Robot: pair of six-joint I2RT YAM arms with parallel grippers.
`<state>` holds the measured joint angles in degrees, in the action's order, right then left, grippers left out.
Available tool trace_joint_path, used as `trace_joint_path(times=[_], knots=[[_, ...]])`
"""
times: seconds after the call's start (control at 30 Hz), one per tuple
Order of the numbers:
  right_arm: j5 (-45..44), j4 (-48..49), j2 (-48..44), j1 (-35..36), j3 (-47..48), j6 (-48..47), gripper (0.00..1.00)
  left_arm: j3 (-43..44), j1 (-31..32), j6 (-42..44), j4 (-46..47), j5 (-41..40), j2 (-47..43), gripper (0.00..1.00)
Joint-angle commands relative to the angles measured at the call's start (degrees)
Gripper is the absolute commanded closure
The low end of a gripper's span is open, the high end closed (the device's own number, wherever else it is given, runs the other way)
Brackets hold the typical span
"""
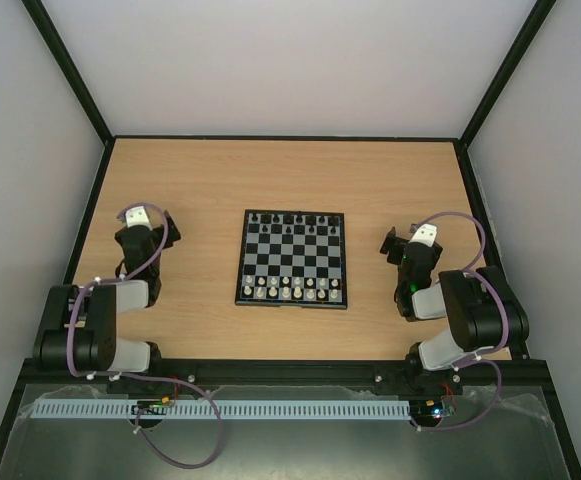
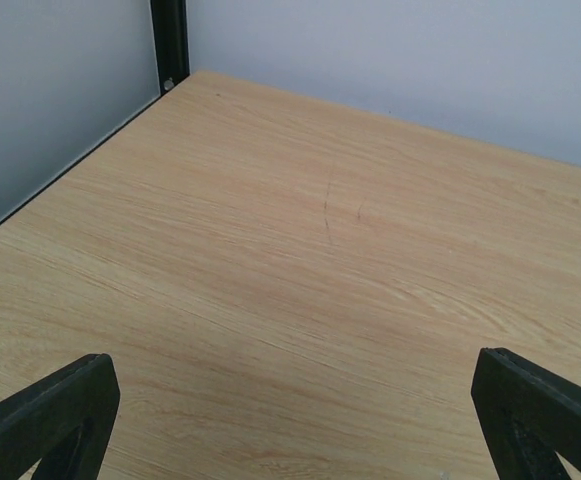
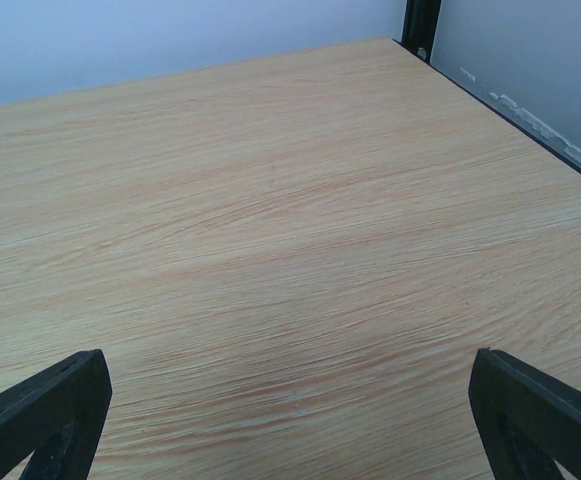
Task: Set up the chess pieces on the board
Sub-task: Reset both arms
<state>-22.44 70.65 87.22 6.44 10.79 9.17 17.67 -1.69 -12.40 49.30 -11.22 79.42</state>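
Top view: the board [image 1: 292,256] lies at the middle of the wooden table [image 1: 200,180], with the white chess pieces [image 1: 290,289] ranked on its two near rows and the black pieces [image 1: 292,222] on its two far rows. The left gripper [image 1: 168,229], left of the board, and the right gripper [image 1: 392,243], right of it, are both well apart from it; each has its jaws wide, holding nothing
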Motion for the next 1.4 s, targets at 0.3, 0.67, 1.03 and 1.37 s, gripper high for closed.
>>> trace_joint_path(times=[0.3,0.67,1.03,1.37], knots=[[0.25,2.77,-0.16,-0.28,1.22,-0.06,0.01,3.02,1.38,3.69,6.87,-4.26,5.40,0.01],[0.35,2.66,-0.21,-0.39,1.32,0.04,0.02,0.22,2.84,4.67,12.64,-6.73,5.87,0.00],[0.38,2.66,-0.15,-0.34,1.31,0.00,0.01,-2.60,3.23,10.20,17.92,4.24,6.12,0.00],[0.37,2.68,-0.14,-0.33,1.32,-0.03,0.01,-0.47,1.61,9.24,15.20,7.07,7.32,0.00]])
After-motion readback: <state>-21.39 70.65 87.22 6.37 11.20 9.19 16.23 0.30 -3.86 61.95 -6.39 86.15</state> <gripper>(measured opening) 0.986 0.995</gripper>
